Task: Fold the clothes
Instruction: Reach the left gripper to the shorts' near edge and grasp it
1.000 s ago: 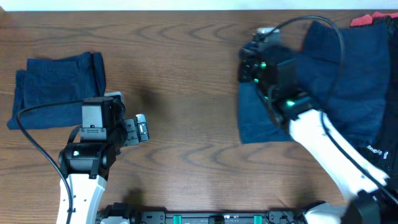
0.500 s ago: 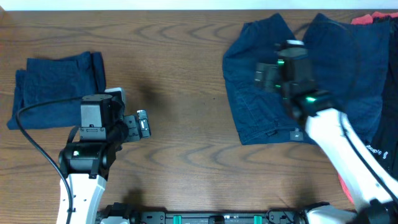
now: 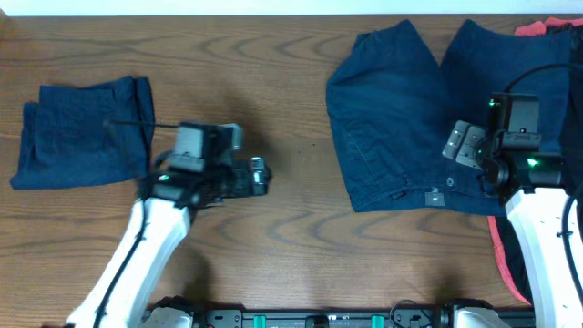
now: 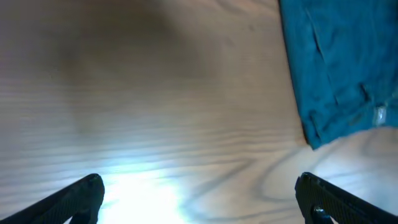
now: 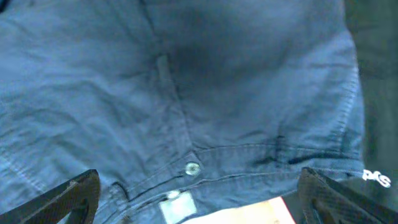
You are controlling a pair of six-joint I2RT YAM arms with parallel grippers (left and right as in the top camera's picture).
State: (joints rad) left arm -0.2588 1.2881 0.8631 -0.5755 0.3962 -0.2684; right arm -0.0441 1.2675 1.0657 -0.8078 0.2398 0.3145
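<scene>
Navy shorts (image 3: 392,118) lie spread flat on the right of the table (image 3: 291,246).
Left gripper (image 3: 261,175) wide open over bare wood; right gripper (image 3: 458,146) wide open above the shorts; folded shorts (image 3: 82,132) far left.

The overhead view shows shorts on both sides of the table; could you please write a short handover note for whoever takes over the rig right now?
Claws: the left claw is open and empty over bare table. The right claw is open, holding nothing, above the waistband of the spread shorts.
Things: the folded shorts lie at far left. The spread shorts lie flat at right, legs toward the far edge. The black and coral-red garments sit at the right edge.
Done: one pair folded, a second laid out.
Left: fold the spread shorts, then the remaining garments.
</scene>
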